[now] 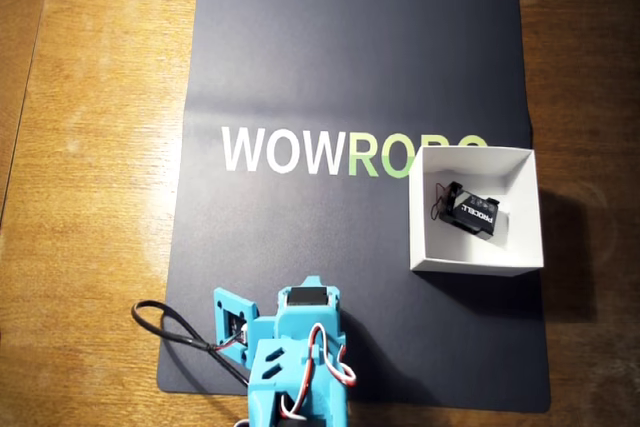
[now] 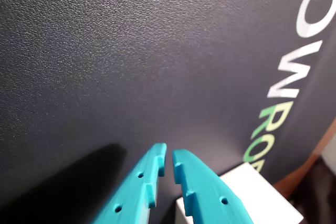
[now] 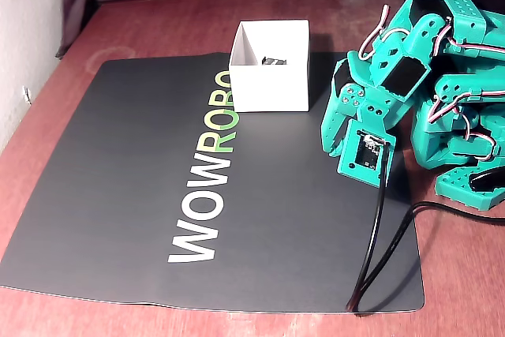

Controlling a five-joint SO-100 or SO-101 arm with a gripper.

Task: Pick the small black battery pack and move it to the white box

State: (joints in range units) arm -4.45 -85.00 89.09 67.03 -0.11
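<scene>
The small black battery pack (image 1: 470, 209), with white lettering and thin wires, lies inside the white box (image 1: 478, 267) at the right of the dark mat in the overhead view. In the fixed view only a dark bit of the battery pack (image 3: 274, 61) shows over the wall of the white box (image 3: 272, 80). My teal arm (image 1: 295, 357) is folded back at the mat's near edge, well away from the box. In the wrist view my gripper (image 2: 169, 153) is shut with nothing between its fingers, hovering over bare mat, and a corner of the white box (image 2: 252, 192) shows beside it.
The dark mat (image 1: 330, 57) with WOWROBO lettering lies on a wooden table (image 1: 90, 147). A black cable (image 3: 379, 234) loops from the arm's wrist over the mat's corner. More teal arm parts (image 3: 465, 116) stand at the right in the fixed view.
</scene>
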